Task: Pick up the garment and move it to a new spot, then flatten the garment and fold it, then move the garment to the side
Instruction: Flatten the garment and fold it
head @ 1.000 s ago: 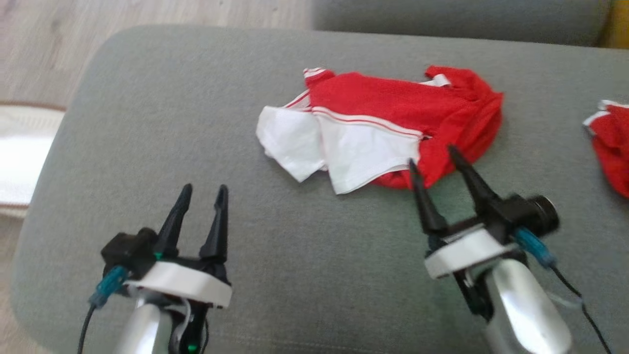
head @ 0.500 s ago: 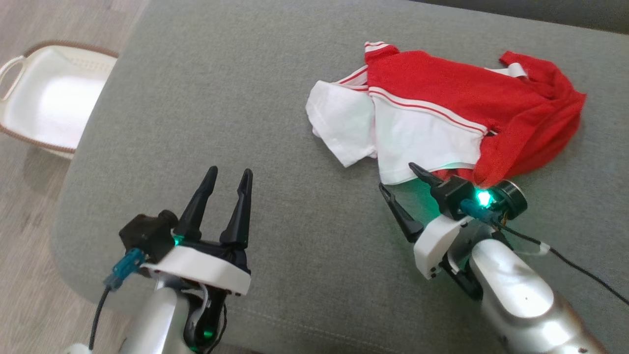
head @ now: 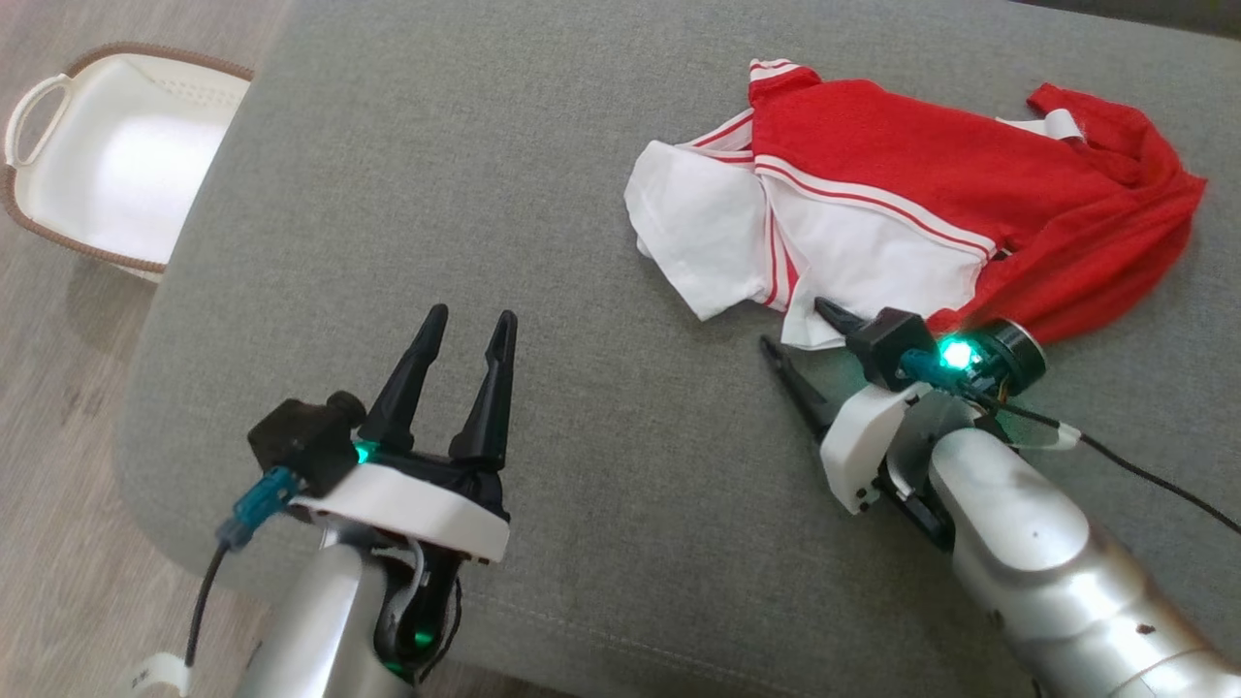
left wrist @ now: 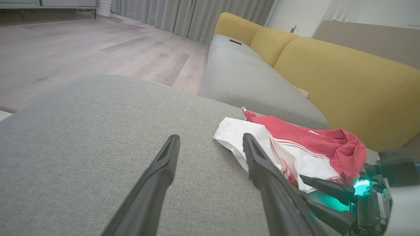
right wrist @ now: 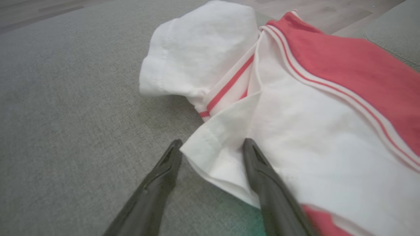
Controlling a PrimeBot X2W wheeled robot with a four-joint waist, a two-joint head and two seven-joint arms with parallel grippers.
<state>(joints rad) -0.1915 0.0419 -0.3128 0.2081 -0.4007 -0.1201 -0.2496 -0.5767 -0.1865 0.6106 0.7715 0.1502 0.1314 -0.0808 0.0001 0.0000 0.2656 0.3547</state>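
Right gripper [head: 793,322] advanced, wide astride garment [head: 921,165] hem; left gripper [head: 472,313] wide; garment's near edge partly hidden.

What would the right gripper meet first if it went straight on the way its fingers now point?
The red and white shirt. Its white hem corner lies between the open fingers of the right gripper, so going on would probably push straight into that fabric, though the exact depth is hard to judge.

R side: garment [head: 902,208] on cushion [head: 436,194]; L: basket [head: 107,165] on floor [head: 48,407] beside cushion.
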